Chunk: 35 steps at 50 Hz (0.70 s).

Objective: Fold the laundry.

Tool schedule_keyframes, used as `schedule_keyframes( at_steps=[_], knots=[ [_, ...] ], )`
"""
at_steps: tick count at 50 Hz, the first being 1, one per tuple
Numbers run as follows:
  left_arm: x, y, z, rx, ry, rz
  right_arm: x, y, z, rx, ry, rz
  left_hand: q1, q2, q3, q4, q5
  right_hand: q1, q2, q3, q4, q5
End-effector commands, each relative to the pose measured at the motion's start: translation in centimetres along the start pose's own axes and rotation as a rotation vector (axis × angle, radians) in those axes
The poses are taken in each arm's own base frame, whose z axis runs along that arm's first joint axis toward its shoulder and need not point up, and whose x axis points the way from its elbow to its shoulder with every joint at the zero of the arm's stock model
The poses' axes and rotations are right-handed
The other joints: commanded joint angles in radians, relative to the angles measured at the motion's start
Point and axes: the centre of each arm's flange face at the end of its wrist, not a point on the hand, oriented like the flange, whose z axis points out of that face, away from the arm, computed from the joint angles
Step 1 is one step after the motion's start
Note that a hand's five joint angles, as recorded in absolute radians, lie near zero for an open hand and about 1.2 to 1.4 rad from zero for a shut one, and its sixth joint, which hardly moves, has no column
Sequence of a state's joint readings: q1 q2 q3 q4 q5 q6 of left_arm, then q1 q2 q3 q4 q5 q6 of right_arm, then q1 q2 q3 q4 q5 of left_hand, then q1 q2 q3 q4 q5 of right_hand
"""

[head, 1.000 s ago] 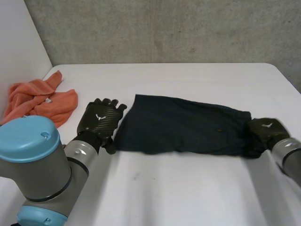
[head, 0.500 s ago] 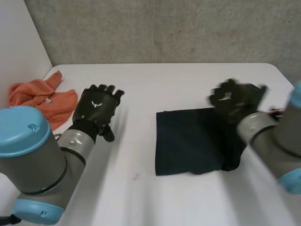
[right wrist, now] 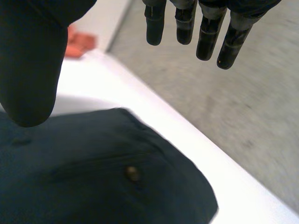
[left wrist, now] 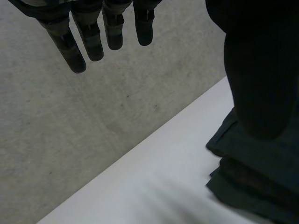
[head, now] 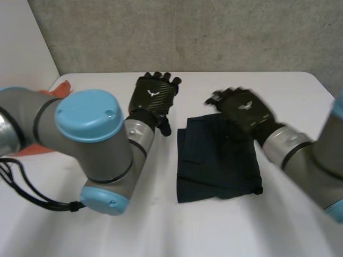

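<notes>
A dark navy garment [head: 214, 166] lies folded into a rough square on the white table [head: 161, 225]. My right hand [head: 244, 112] hovers over its far edge, open, with straight fingers [right wrist: 187, 23] holding nothing. Under the palm the dark cloth [right wrist: 84, 186] shows a small button [right wrist: 132, 173]. To the left of the garment my left hand [head: 153, 96] is raised over the table and open. Its fingers [left wrist: 93, 37] are straight, and the garment's layered edge [left wrist: 252, 177] lies beside its thumb.
A crumpled orange cloth [head: 63, 87] lies at the table's far left, mostly hidden behind my left arm, and it appears past my right hand's thumb [right wrist: 79, 42]. A grey concrete wall [head: 187, 32] runs behind the table's far edge.
My right hand carried the garment's right end over to the left, folding it in half, then let go and opened. My left hand moved to the right and towards the far side.
</notes>
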<state>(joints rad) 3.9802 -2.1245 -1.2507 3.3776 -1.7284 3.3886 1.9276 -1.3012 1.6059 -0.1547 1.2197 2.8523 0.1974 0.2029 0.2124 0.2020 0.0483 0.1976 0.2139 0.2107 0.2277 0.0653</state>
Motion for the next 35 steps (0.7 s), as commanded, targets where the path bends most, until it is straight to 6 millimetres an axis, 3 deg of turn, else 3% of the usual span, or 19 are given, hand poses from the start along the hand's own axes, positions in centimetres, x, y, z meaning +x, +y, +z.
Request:
schedule_keyframes(
  at_steps=[1, 6, 14, 25, 30, 35],
  knots=[
    [2.6, 0.1, 1.3, -0.006, 0.060, -0.058, 5.1, 0.7, -0.6, -0.118, 0.118, 0.217, 0.001, -0.004, -0.014, -0.003, -0.024, -0.023, -0.039, -0.036, -0.053, -0.065],
    [5.4, 1.6, 2.1, -0.038, 0.134, -0.052, 5.8, 2.3, 0.6, -0.193, 0.118, 0.231, 0.001, -0.004, -0.014, -0.003, -0.024, -0.023, -0.039, -0.036, -0.053, -0.065],
    [7.3, 5.4, 3.1, -0.156, 0.199, -0.032, 5.8, 4.7, 2.6, -0.248, 0.092, 0.255, 0.004, -0.001, -0.011, 0.000, -0.021, -0.023, -0.039, -0.036, -0.053, -0.065],
    [7.0, 8.8, 2.7, -0.331, 0.174, 0.015, 5.2, 7.9, 4.1, -0.339, 0.037, 0.196, 0.019, 0.014, 0.004, 0.014, -0.006, -0.023, -0.039, -0.036, -0.053, -0.065],
    [6.5, 9.1, 2.4, -0.366, 0.129, 0.040, 5.2, 9.3, 4.8, -0.371, 0.022, 0.129, 0.019, 0.014, 0.004, 0.014, -0.006, -0.023, -0.039, -0.036, -0.053, -0.065],
    [6.8, 9.1, 2.0, -0.381, 0.137, 0.062, 5.3, 9.5, 5.1, -0.380, 0.011, 0.081, 0.019, 0.014, 0.004, 0.014, -0.006, -0.023, -0.039, -0.036, -0.053, -0.065]
  ],
)
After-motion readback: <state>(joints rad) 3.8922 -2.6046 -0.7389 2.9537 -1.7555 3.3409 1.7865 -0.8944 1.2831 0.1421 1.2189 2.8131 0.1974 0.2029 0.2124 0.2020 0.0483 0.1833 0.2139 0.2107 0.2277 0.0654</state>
